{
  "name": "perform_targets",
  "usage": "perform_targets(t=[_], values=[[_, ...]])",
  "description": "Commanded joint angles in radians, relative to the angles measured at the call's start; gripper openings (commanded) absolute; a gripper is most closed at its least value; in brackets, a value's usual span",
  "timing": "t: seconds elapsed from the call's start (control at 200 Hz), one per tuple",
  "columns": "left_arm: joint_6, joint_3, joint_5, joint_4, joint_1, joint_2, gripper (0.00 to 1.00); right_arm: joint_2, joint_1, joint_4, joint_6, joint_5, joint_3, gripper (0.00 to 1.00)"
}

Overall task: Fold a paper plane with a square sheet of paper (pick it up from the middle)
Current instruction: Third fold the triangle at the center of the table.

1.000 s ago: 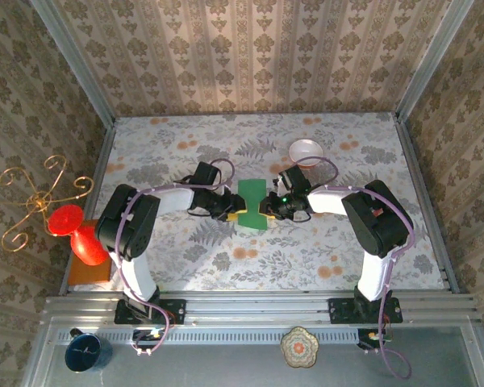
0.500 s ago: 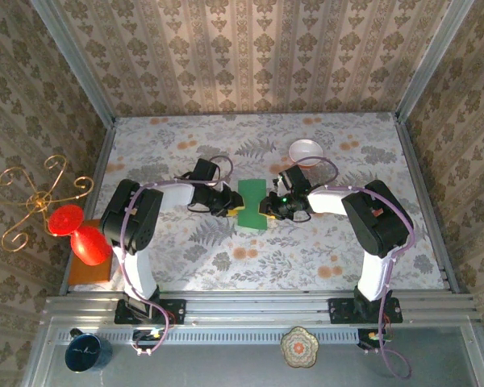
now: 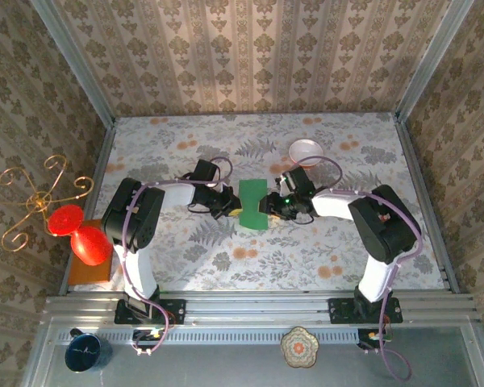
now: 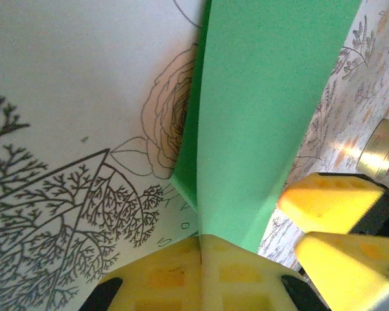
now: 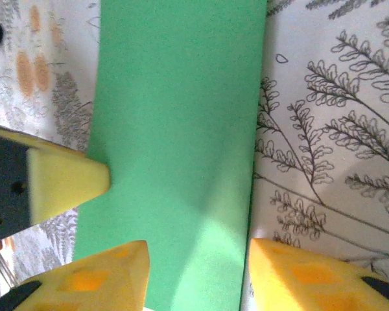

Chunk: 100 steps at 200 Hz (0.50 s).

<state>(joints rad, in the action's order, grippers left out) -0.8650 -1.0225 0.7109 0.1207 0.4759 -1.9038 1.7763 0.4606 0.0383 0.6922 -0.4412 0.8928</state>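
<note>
The square sheet of paper (image 3: pixel 252 201) lies folded into a narrow bright-green rectangle at the middle of the flowered table. My left gripper (image 3: pixel 232 208) meets it from the left. In the left wrist view its yellow fingers (image 4: pixel 175 272) are pressed together at the gripper's tip (image 4: pixel 201 249), shut on the paper (image 4: pixel 259 116), whose two layers rise from the seam. My right gripper (image 3: pixel 268 206) comes in from the right. Its fingers (image 5: pixel 110 272) stand apart on either side of one edge of the green strip (image 5: pixel 175 110), so the gripper (image 5: pixel 198 249) is open.
A white bowl with a red rim (image 3: pixel 306 149) stands behind the right gripper. A red object (image 3: pixel 79 235) on an orange board (image 3: pixel 87 272) sits at the table's left edge, next to a gold wire stand (image 3: pixel 32 201). A blue cup (image 3: pixel 86 352) and a patterned dish (image 3: pixel 299 347) rest on the near rail.
My left gripper has closed onto the paper's left side. My right gripper has opened, and its arm has shifted slightly to the right.
</note>
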Motion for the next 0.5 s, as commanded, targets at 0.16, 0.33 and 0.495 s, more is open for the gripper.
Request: perform_targets(t=[0.16,0.33,0.495], values=[[-0.092,0.040,-0.016,-0.048,-0.003,0.097,0.07,-0.203,0.043,0.135,-0.243,0.136,-0.110,0.67],[-0.144,0.068,-0.025,-0.065,-0.003,0.128,0.07,-0.283,0.157,0.256,-0.415,0.330,-0.190,0.73],[-0.178,0.075,-0.024,-0.072,-0.002,0.137,0.07,-0.263,0.223,0.315,-0.574,0.334,-0.199,0.75]])
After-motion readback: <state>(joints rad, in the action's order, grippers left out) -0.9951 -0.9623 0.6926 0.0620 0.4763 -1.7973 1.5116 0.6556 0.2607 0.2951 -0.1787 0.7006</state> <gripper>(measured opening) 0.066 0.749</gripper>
